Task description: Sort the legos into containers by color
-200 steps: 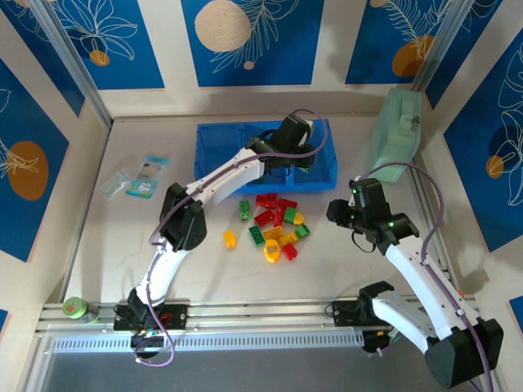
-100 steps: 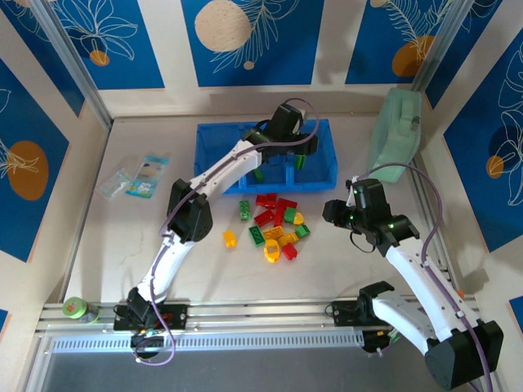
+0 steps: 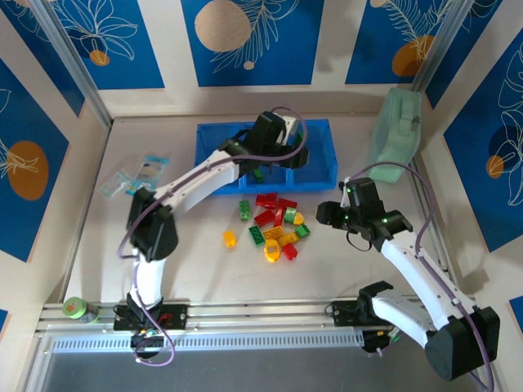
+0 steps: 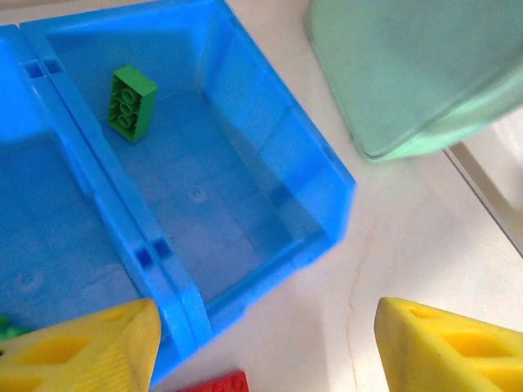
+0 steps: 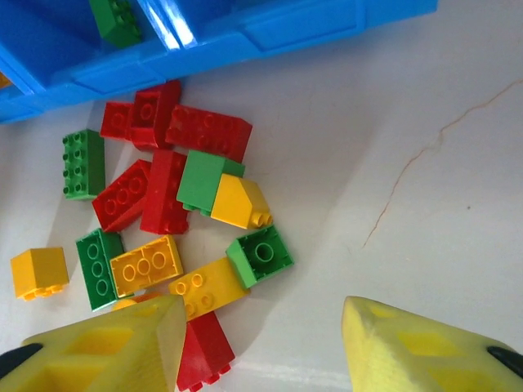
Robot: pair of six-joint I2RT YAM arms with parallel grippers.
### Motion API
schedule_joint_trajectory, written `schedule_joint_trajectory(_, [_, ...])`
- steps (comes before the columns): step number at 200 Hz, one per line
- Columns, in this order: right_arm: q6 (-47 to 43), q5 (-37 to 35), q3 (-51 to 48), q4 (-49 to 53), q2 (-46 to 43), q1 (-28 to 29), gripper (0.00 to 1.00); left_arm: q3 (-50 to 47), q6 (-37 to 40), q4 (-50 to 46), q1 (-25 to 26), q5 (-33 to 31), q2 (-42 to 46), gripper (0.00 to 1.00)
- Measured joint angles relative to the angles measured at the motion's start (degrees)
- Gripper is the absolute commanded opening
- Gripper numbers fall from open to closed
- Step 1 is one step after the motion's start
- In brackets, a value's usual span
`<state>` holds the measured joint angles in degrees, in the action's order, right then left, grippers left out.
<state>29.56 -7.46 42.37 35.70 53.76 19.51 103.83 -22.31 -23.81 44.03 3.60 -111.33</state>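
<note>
A translucent blue tray (image 3: 214,131) with three compartments lies at the far middle of a pale table (image 3: 98,245). A tight pile of legos (image 3: 276,222) in red, green and yellow sits just near of it.

The left gripper (image 4: 268,336) hangs over the tray's right half, its yellow fingers spread wide with nothing between them. The right gripper (image 5: 261,327) hovers just right of the pile, also wide and empty.

**What could go wrong:** the bricks touch and overlap. Wide jaws closing into the pile could catch two colours at once or push neighbours aside. The green brick with a round socket (image 5: 261,255) sits at the pile's right edge, touching a yellow brick, and looks easiest to take alone. The left arm (image 3: 204,175) stretches across the far left of the pile, so both arms working there could crowd each other. If lowered, the left fingers could knock the tray wall.

**What each view adds:**
- **Left wrist view:** a flat green brick (image 4: 131,102) lies in the tray's right-end compartment, a spot the arm covers from above. The pale green bag (image 4: 409,73) lies just right of the tray.
- **Right wrist view:** a second green brick (image 5: 118,18) lies in the tray, left of a divider. It may be in a different compartment, which would split green across two, but this cannot be told for sure.
- **Top view:** a lone yellow brick (image 3: 230,238) sits left of the pile, and clear packets (image 3: 135,180) lie well apart at the left.
</note>
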Motion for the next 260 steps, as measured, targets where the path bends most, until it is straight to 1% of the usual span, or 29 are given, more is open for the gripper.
schedule_joint_trajectory(35, [-0.3,-0.2,1.4,0.3,4.7,3.5,0.61,-18.4,0.4,7.1,0.4,-1.9,15.2,0.70])
schedule_joint_trajectory(58, [-0.5,-0.9,3.6,0.3,8.8,6.6,0.61,-28.5,0.3,9.3,0.3,-4.1,21.9,0.70])
schedule_joint_trajectory(101, [-0.5,-3.0,8.0,0.4,17.9,11.6,0.60,-45.3,-0.7,9.7,0.3,-8.4,30.6,0.69])
schedule_joint_trajectory(126, [0.5,-4.7,9.2,1.2,23.2,12.0,0.58,-53.2,-2.8,9.8,0.3,-10.0,35.4,0.69])
schedule_joint_trajectory(150, [1.4,-6.1,9.3,2.3,26.3,12.0,0.58,-60.0,-5.2,10.4,0.3,-11.3,39.8,0.69])
schedule_joint_trajectory(178, [1.8,-6.7,9.3,2.9,28.7,12.5,0.58,-65.8,-7.9,10.8,0.3,-12.7,43.8,0.69])
schedule_joint_trajectory(202, [2.2,-6.8,9.4,2.8,31.1,13.6,0.57,-68.6,-9.7,11.0,0.3,-13.7,45.4,0.69])
schedule_joint_trajectory(260, [3.6,-7.6,9.7,2.4,36.5,14.3,0.53,-69.2,-10.7,11.0,0.3,-15.9,46.2,0.69])
